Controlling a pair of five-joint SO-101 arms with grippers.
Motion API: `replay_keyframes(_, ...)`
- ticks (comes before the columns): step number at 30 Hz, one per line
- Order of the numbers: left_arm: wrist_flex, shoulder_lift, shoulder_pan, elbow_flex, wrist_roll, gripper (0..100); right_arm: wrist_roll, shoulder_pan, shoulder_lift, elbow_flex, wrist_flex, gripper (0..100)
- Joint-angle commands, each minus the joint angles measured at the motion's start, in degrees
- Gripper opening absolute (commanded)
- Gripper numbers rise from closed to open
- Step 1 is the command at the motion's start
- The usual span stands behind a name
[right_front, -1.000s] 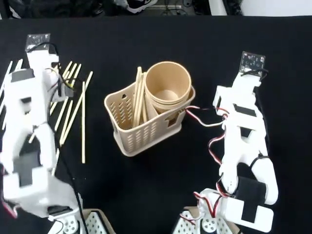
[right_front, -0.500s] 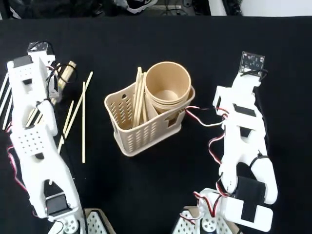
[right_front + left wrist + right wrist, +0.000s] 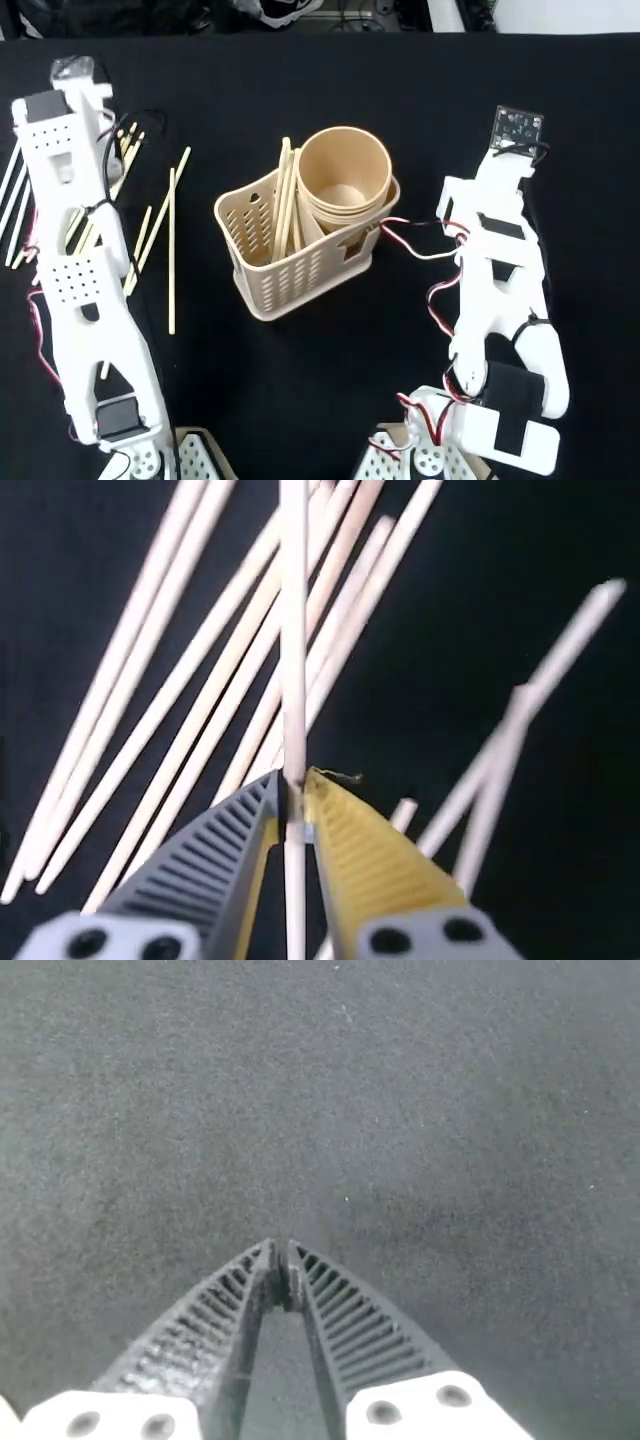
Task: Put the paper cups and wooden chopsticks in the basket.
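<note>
Left gripper (image 3: 292, 795) pinches 1 chopstick (image 3: 293, 630) over the scattered chopsticks (image 3: 215, 695)

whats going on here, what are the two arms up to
The left gripper is shut on one chopstick, above the loose chopsticks lying on the table's left side. The basket in the middle already holds stacked cups and a few upright chopsticks. The right gripper is shut on nothing, over bare table at the right.
</note>
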Motion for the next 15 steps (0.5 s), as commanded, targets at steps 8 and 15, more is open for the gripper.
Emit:
replay_keyframes(8,-0.09,-44.75,8.84,23.96,9.93,3,0.62,0.09,-0.13,-0.31,-1.23,1.5)
replay_keyframes(15,-11.43,-77.71,15.69,42.77,10.11,3,0.62,0.09,-0.13,-0.31,-1.23,1.5)
